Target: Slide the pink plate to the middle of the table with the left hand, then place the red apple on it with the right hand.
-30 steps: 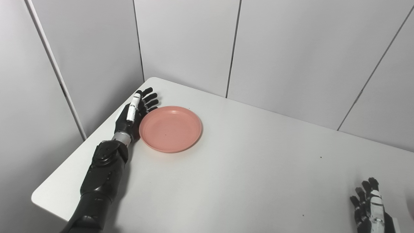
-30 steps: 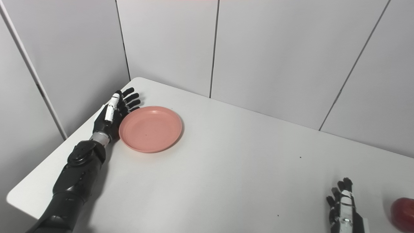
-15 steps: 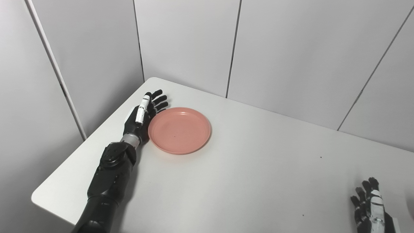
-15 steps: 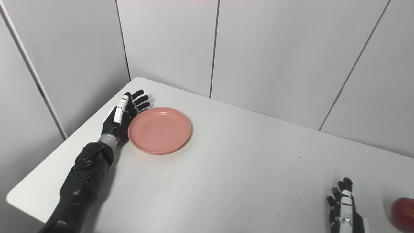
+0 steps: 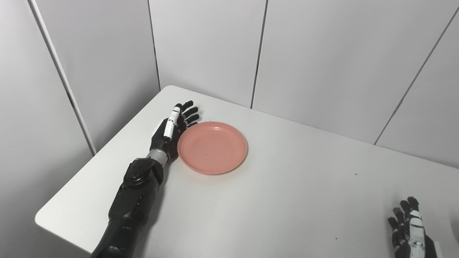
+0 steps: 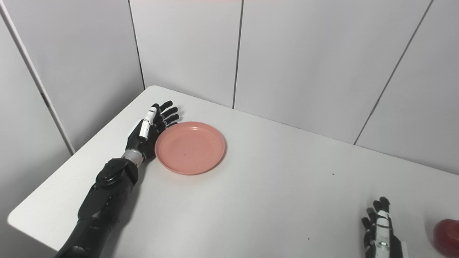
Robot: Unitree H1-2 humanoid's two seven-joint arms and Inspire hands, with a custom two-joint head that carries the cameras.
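A shallow pink plate (image 5: pixel 212 147) lies flat on the left part of the white table (image 5: pixel 279 200). My left hand (image 5: pixel 171 130) is open, fingers stretched, its palm side pressed against the plate's left rim. At the bottom right my right hand (image 6: pixel 381 231) rests open on the table, holding nothing. A red apple (image 6: pixel 446 232) sits just right of it at the picture's edge, seen only in the right eye view and partly cut off.
Grey wall panels (image 5: pixel 304 57) close in the table at the back and left. The table's rounded near-left corner (image 5: pixel 39 218) and left edge lie beside my left forearm. A few small dark specks mark the tabletop.
My left hand has pushed the pink plate to the right, toward the table's middle, and the arm followed. The right hand and the apple have stayed put.
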